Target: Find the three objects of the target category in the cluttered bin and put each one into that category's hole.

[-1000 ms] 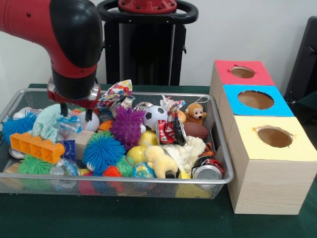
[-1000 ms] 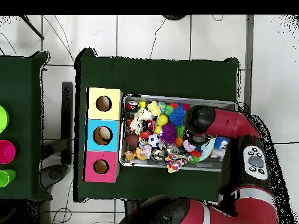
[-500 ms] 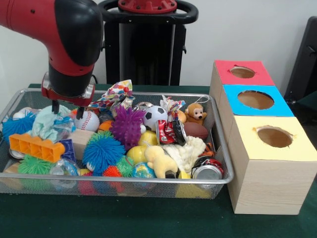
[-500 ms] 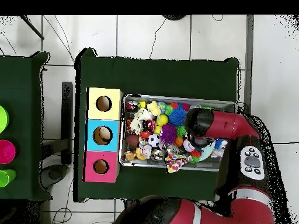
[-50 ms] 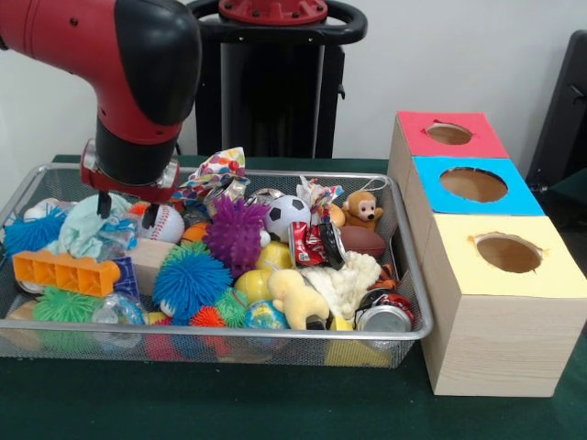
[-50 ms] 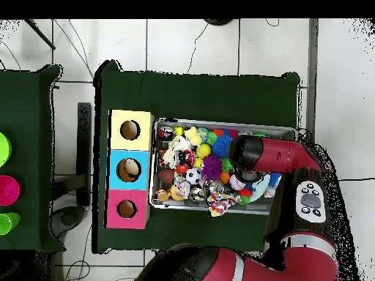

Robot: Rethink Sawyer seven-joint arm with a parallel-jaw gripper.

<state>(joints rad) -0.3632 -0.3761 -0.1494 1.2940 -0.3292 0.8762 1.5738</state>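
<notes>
Gripper (image 5: pixel 125 211) low over the wire bin (image 5: pixel 408 275), close to its left end and back rim; two dark fingertips (image 5: pixel 147 217) spread apart, pinching nothing. One tip by the baseball (image 5: pixel 166 223), the other against a pale teal cloth (image 5: pixel 89 225), perhaps touching. Purple spiky ball (image 5: pixel 236 233) mid-bin, soccer ball (image 5: pixel 286 216) behind it. Beside the bin's right end, red hole (image 5: pixel 448 134), blue hole (image 5: pixel 473 184), yellow hole (image 5: pixel 508 253).
</notes>
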